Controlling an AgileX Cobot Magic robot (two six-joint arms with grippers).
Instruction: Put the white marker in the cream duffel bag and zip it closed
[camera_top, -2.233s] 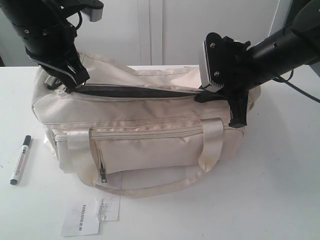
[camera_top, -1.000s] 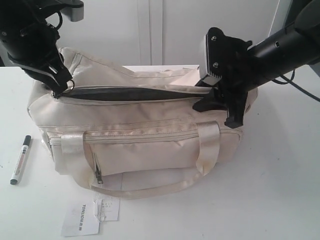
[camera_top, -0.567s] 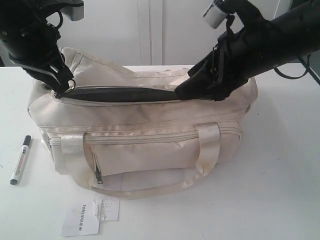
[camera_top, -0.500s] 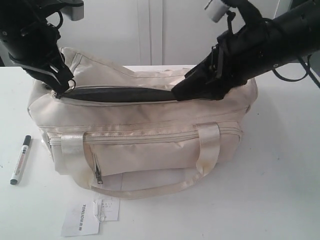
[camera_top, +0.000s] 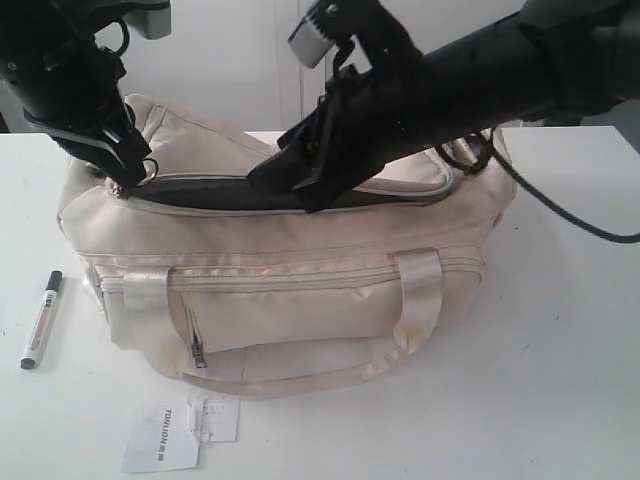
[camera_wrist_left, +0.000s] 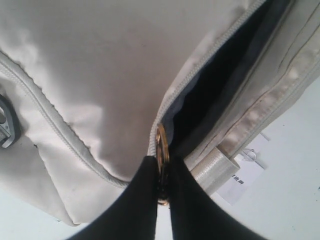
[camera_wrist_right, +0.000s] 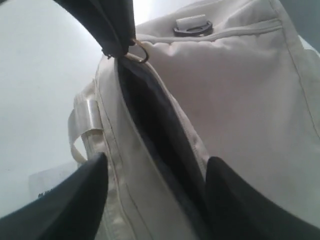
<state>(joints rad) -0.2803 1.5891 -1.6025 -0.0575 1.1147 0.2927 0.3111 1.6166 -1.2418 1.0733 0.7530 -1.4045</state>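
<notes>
White tabletop (camera_top: 560, 380), pale panelled wall behind, and we go from the left edge: there's the white marker (camera_top: 41, 320), lying flat on the table, black cap pointing away, just beside the bag's end and touched by nobody. Next along, the left gripper (camera_top: 128, 175) is down at the bag's near-left top corner, jaws pressed together on the small metal pull ring (camera_wrist_left: 161, 150) at the end of the top zip, pinching it tight. Centre stage, the cream duffel bag (camera_top: 300, 300) sits on its base, top zip wide open, black lining (camera_top: 215, 192) showing through the gap, its hangtag (camera_top: 165, 437) flat on the table in front. Over from the right, the right gripper (camera_top: 290, 185) reaches across the middle, jaws spread and holding nothing, hovering right at the open mouth. So the score, as I read it: bag opened and ready, that's all. The marker has yet to be picked up, dropped in, and the zip run closed.
</notes>
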